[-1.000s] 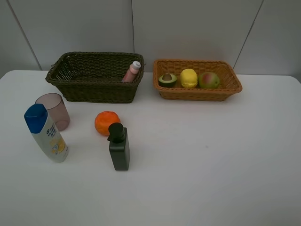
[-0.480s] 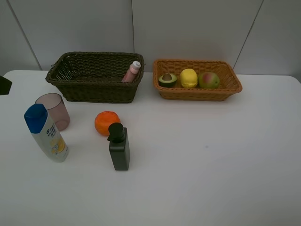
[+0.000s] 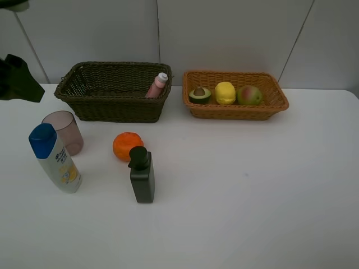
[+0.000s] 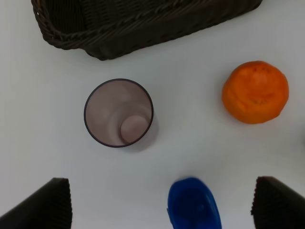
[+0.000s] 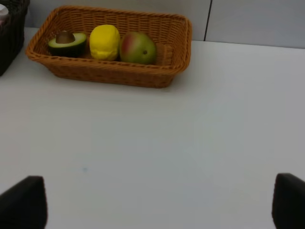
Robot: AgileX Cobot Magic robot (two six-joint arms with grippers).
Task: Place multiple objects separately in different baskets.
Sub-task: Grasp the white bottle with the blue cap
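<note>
– Looking at the white blue-capped bottle [image 3: 55, 159], can you read its label?
– No. It has blue print and a yellow picture, but the letters are too small. It stands on the table [image 3: 252, 185], just in front of the translucent mauve cup [image 3: 64, 131].
– And the rest?
– The orange [image 3: 127, 145] sits close behind the plain black pump bottle [image 3: 142, 175]. The pink bottle [image 3: 157, 85] leans inside the dark basket [image 3: 112, 109]. The halved avocado [image 3: 199, 94], yellow lemon [image 3: 225, 92] and green-red mango [image 3: 249, 95] lie in the light basket [image 3: 235, 111].
– The grippers?
– The left gripper [image 4: 162, 202] hangs above the cup and the blue cap, spread wide, holding nothing. The right gripper [image 5: 157, 202] is also wide and holds nothing.
</note>
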